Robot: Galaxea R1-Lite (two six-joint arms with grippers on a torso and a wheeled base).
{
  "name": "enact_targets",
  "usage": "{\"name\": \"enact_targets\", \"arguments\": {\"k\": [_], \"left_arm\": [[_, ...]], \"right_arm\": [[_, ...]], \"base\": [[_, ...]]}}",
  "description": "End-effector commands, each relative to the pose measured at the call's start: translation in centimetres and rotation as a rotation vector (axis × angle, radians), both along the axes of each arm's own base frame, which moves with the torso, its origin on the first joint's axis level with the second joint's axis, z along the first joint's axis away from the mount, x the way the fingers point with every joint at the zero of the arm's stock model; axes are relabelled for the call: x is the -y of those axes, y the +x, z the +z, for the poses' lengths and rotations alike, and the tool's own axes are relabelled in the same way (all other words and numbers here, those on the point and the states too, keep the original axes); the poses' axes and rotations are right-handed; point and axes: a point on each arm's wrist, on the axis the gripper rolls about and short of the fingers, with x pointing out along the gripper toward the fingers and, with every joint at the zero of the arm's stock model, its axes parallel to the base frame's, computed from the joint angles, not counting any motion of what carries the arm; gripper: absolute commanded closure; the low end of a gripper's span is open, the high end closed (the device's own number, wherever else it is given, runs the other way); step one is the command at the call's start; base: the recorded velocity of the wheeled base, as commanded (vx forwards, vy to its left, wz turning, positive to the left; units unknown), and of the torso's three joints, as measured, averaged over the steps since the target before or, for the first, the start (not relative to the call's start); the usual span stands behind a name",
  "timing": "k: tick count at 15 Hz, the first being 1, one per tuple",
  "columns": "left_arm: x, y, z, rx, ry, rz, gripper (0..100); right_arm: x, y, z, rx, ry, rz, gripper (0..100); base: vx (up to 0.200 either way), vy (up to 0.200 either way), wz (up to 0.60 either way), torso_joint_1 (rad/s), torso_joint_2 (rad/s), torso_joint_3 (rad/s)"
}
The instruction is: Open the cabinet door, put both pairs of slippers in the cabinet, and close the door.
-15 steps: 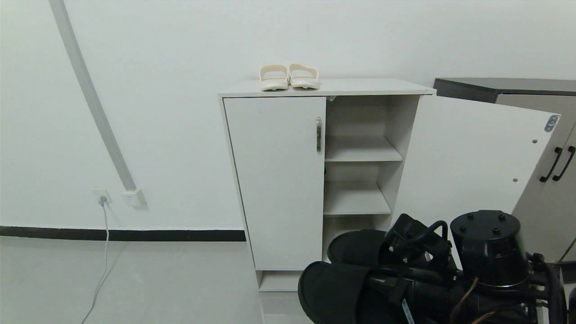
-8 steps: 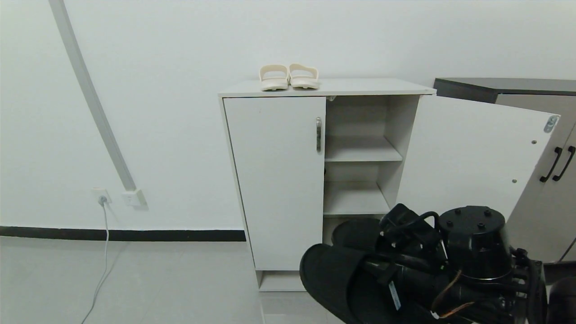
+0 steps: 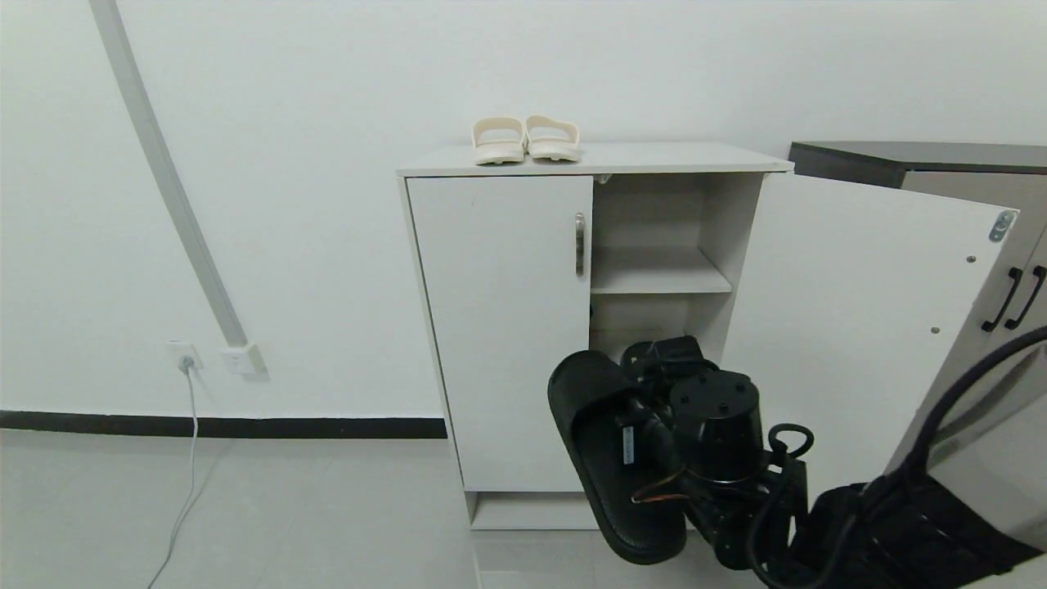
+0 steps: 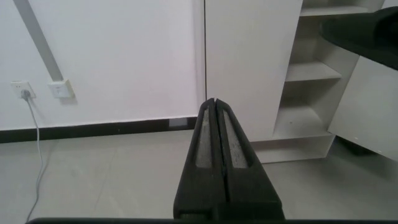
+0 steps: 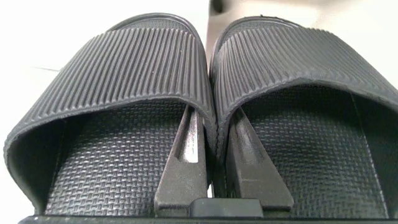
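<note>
A white cabinet stands against the wall, its left door closed and its right door swung wide open. A cream pair of slippers lies on its top. My right gripper is shut on the black pair of slippers, held tilted in front of the open compartment, below the upper shelf. In the right wrist view the fingers reach inside the black slippers and pinch their adjoining side walls. My left gripper is shut on nothing, well above the floor, facing the cabinet.
A grey cabinet with black handles stands right behind the open door. A wall socket with a hanging cable is far left. Bare tiled floor lies to the left of the cabinet.
My right arm has moved toward the open compartment, carrying the black slippers, which now hang more steeply tilted. The cabinet and cream slippers have not moved.
</note>
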Motion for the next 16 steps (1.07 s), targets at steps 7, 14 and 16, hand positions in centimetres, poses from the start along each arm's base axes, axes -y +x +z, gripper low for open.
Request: {"name": "enact_targets", "arguments": {"k": [7,14,16], "left_arm": [[0.0,0.0,0.0,-0.004,-0.002,0.000,100],[0.0,0.0,0.0,-0.003,-0.003,0.000,100],[0.0,0.0,0.0,-0.003,-0.003,0.000,100]], "right_arm": [[-0.4,5.5,-3.8,0.002,0.016,-0.256,100],[-0.5,5.7,-5.0,-0.017,0.001,-0.257,100],[-0.6,5.7,-5.4,-0.024,-0.007,-0.256,100]], "base": [[0.000,-0.057,0.00,0.001,0.00,0.000],[0.000,-0.143,0.00,0.005,0.00,-0.001],[0.000,0.000,0.00,0.000,0.00,0.000]]}}
